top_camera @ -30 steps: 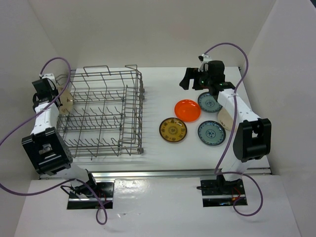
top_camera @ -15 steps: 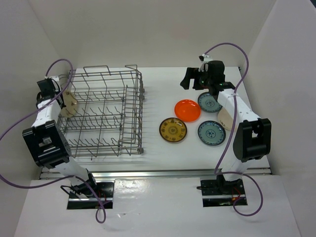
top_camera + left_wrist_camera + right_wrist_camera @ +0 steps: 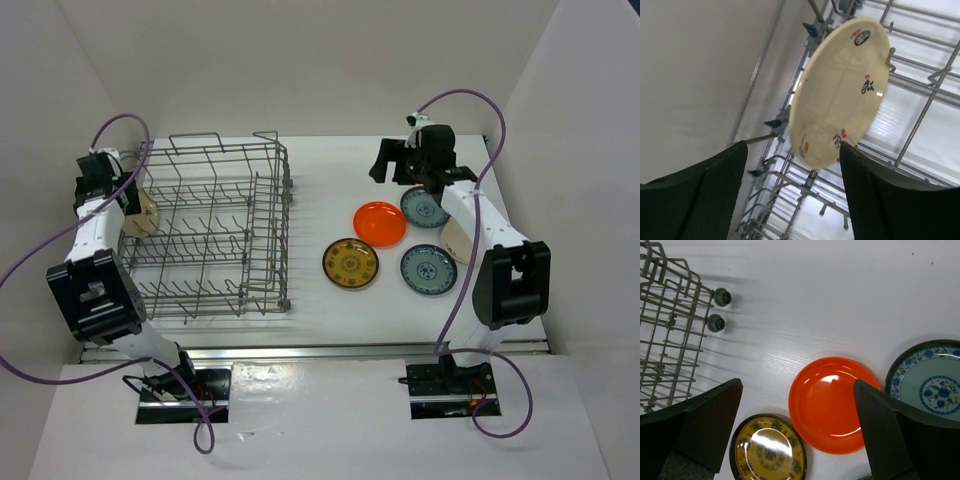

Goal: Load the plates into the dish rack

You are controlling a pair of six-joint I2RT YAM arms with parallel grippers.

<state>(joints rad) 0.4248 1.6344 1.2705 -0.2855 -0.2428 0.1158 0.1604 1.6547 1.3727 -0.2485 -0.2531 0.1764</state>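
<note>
Leaning on edge among the wires at the left side of the large grey metal wire dish rack (image 3: 210, 230), the cream round plate (image 3: 840, 95) sat free of the left gripper (image 3: 790, 172), its fingers spread. The right gripper (image 3: 797, 390) hovered wide open, empty, above the bright orange plate (image 3: 832, 405); the brown-and-yellow plate (image 3: 351, 263) and two teal-blue patterned plates (image 3: 425, 207) (image 3: 428, 269) lay nearby on the white table (image 3: 330, 170).

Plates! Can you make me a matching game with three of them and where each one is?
Things:
1. cream plate
2. orange plate
3. brown and yellow plate

Places:
A. flat on the table, nearest the dish rack
B. tilted on its edge against the dish rack's wires
C. flat, below the open right gripper

Pairs: 1-B, 2-C, 3-A
</note>
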